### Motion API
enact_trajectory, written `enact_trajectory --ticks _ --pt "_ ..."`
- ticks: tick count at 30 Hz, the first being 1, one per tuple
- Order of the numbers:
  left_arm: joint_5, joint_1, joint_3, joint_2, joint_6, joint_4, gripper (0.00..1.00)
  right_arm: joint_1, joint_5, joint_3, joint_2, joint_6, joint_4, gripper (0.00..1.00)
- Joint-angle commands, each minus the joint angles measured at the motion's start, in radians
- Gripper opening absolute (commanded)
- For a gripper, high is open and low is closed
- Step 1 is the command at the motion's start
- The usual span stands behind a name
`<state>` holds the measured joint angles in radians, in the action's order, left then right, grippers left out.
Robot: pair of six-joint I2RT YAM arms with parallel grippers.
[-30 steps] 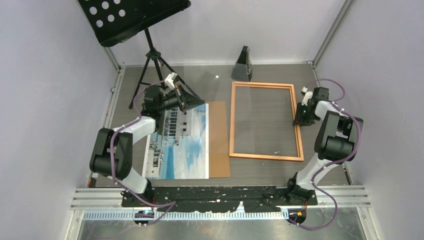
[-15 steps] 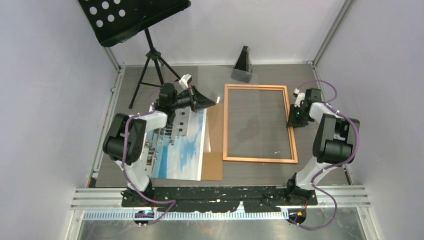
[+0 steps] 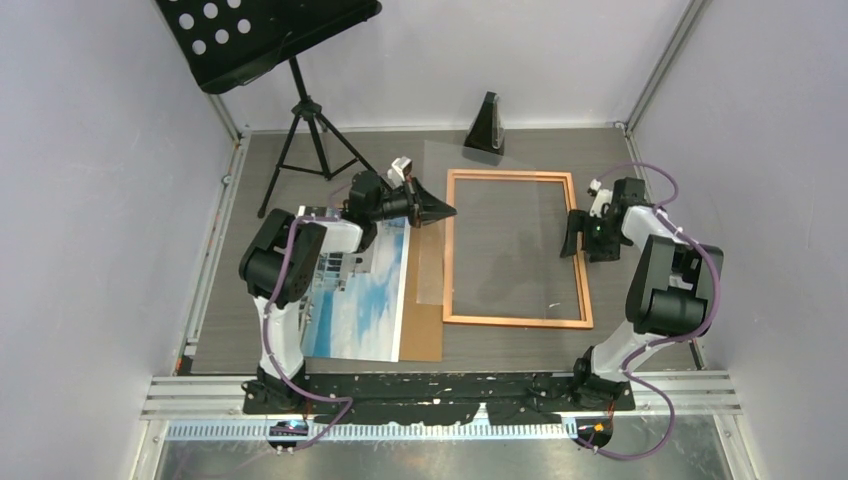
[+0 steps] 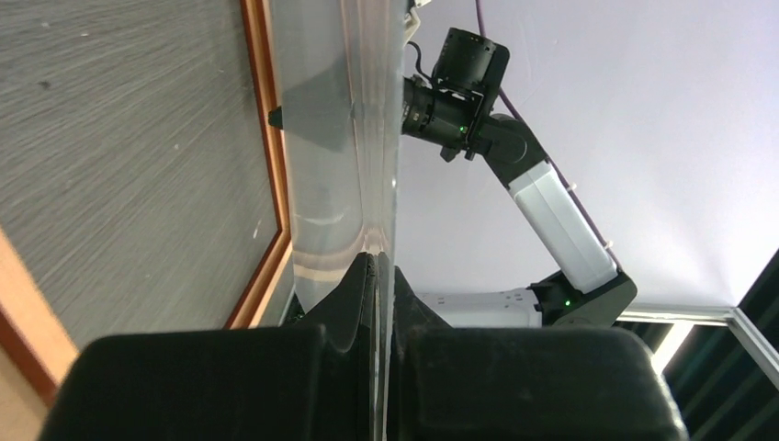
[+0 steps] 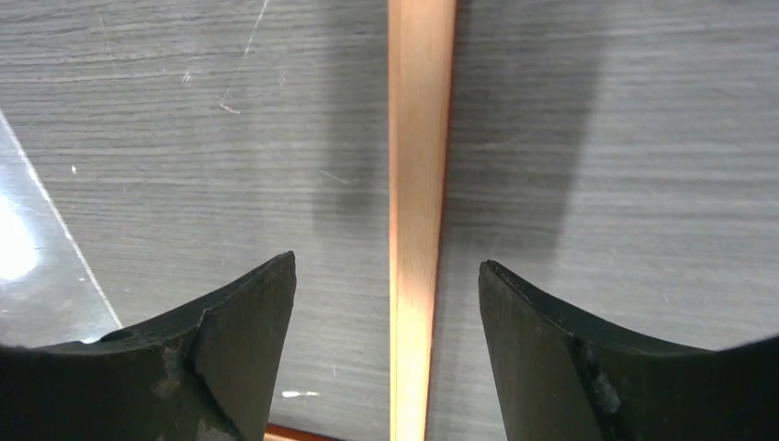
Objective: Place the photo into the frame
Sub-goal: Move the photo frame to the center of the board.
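A clear pane (image 4: 335, 165) is pinched edge-on by the left hand (image 3: 437, 211) and held tilted above the 9 o'clock rail of the frame (image 3: 515, 174). The right hand (image 5: 386, 266) is spread astride the 3 o'clock rail, and nothing is gripped by it. The photo (image 3: 362, 295) is seen flat on a brown backing board (image 3: 425, 335), at 9 o'clock of the frame. The pane is judged to be meant for the frame first. It should be lowered squarely inside the rails, with the frame steadied, before the photo is fetched.
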<state>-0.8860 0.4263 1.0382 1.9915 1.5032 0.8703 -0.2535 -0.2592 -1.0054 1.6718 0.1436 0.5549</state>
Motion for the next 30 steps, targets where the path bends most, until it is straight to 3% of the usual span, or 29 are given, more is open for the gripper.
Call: enact_trajectory --ticks 1,14,30 --pt "0.040 0.033 0.073 0.020 0.084 0.142 0.00 -0.048 -0.037 -0.020 -0.110 -0.025 0.049 0.80" --pt "0.090 0.106 0.249 0.174 0.107 0.095 0.00 -0.260 -0.112 0.059 -0.258 -0.014 0.071 0.79" --pt "0.155 0.151 0.378 0.288 0.125 0.053 0.00 -0.314 -0.122 0.091 -0.305 -0.022 0.042 0.78"
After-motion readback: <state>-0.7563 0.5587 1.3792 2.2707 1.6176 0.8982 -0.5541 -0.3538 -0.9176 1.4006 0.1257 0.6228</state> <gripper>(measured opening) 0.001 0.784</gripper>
